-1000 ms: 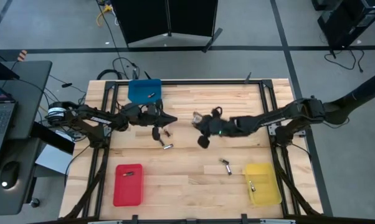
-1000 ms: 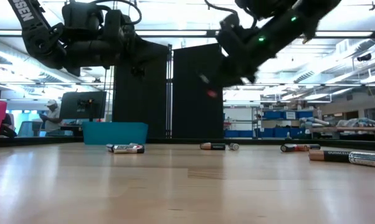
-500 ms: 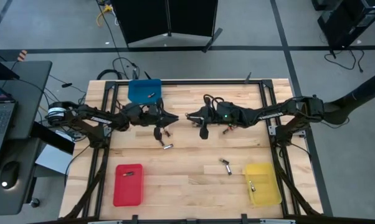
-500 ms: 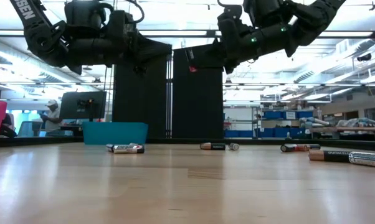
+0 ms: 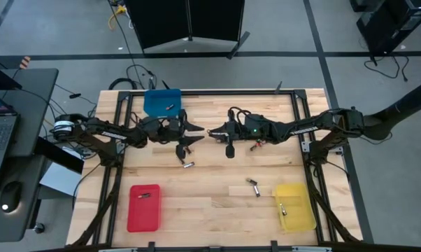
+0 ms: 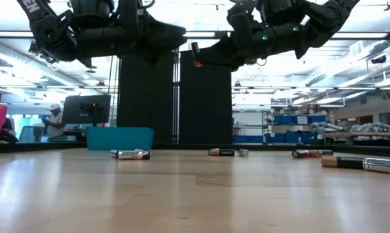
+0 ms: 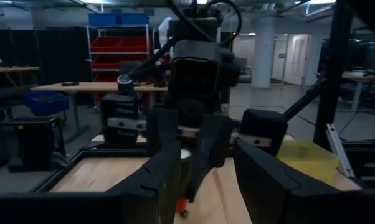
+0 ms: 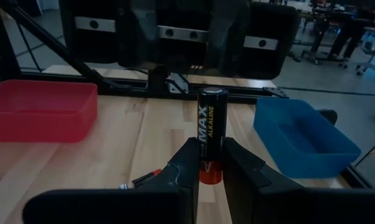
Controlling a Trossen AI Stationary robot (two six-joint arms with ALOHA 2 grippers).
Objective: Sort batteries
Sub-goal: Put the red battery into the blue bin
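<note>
Above the table's middle, toward the far edge, both arms meet tip to tip, raised clear of the wood.

Right gripper [image 8: 206, 167]: fingers closed on one battery [image 8: 211, 134], black with a red base band and "MAX ALKALINE" lettering, standing upright between the pads with its upper half proud of the fingertips. In the low view the same cell [image 6: 195, 54] juts from the right gripper's [image 6: 205, 59] tip, well above the tabletop. In the high view the right gripper [image 5: 212, 133] sits near table centre.

Left gripper [image 5: 202, 129]: jaws spread apart, nothing between them; in the left wrist view its two dark fingers [image 7: 166, 165] stand wide, framing the other arm's tip just beyond. Whether they touch the held cell cannot be told.

Loose batteries on the table [image 5: 217, 203]:
- a pair under the left arm's tip [image 5: 187, 148];
- one just nearer the front [image 5: 188, 165];
- two close together at front right [image 5: 254, 186], near the yellow tray.

Trays:
- blue tray [image 5: 161, 101], far left, one cell inside;
- red tray [image 5: 144, 208], front left, one cell inside;
- yellow tray [image 5: 294, 207], front right, one cell inside.

Low view: further cells lie in a row along the far tabletop [image 6: 131, 154].
</note>
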